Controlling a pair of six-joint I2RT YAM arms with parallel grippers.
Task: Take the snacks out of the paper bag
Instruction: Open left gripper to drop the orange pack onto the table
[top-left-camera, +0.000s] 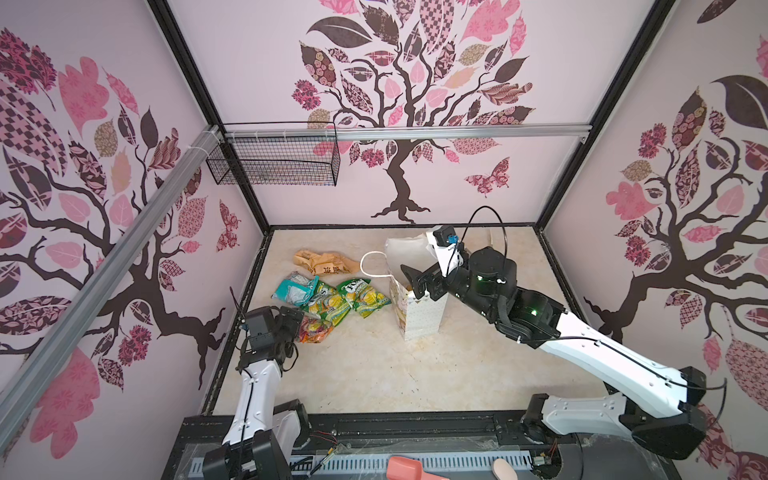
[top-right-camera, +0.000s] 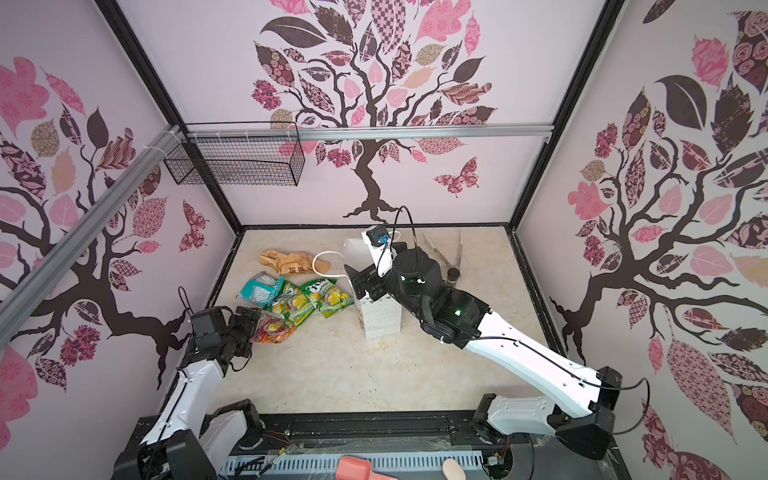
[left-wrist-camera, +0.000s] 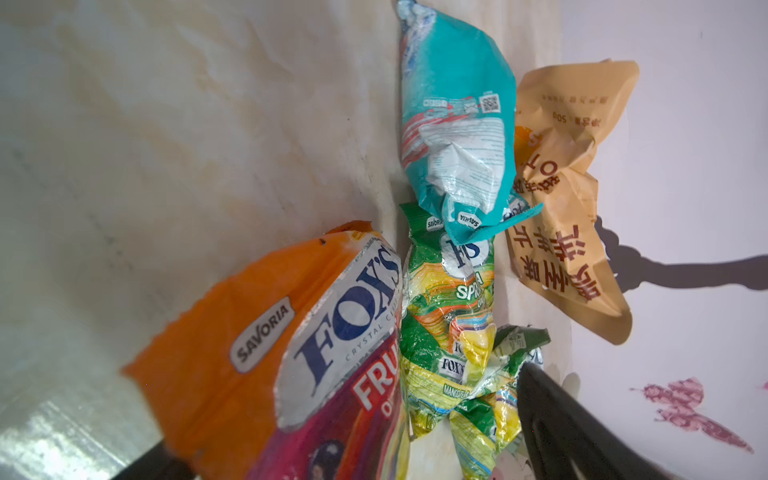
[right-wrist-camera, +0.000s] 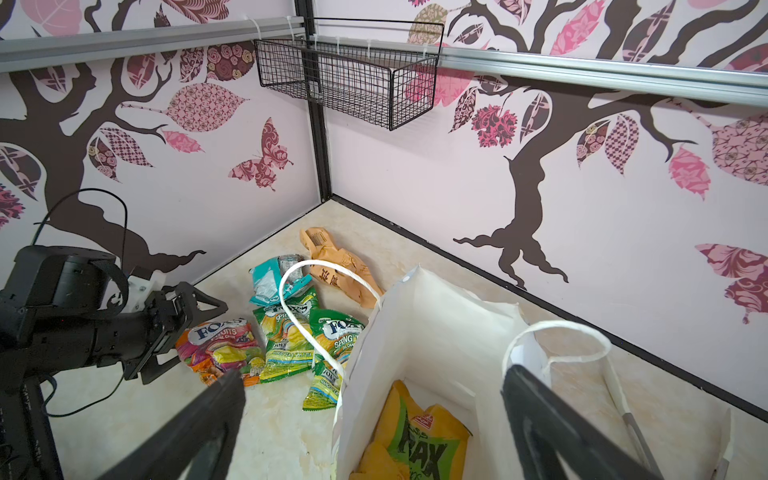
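Right wrist view: the right end effector (right-wrist-camera: 372, 378) hangs over the open mouth of the paper bag (right-wrist-camera: 436, 332), jaws wide apart, gripping nothing. The bag stands upright near the middle of the desk (top-left-camera: 374, 374), long axis vertical, mouth up. One rope handle (top-left-camera: 370, 264) flops toward 9 o'clock. One yellow-and-green packet (right-wrist-camera: 415, 440) shows inside.

In both top views five snacks lie flat at the bag's 9 o'clock: one orange packet (top-left-camera: 316, 332), two green-and-yellow packets (top-left-camera: 328, 309) (top-left-camera: 365, 297), one teal packet (top-left-camera: 293, 291) and one tan packet (top-left-camera: 322, 262), its long axis running 9 to 3.

The left end effector (top-left-camera: 300, 322) sits at the orange packet's 9 o'clock, jaws spread wide at that packet's end, close to the left wall (top-left-camera: 232, 249).

Bare desk lies open from the bag's 6 o'clock to the front edge.
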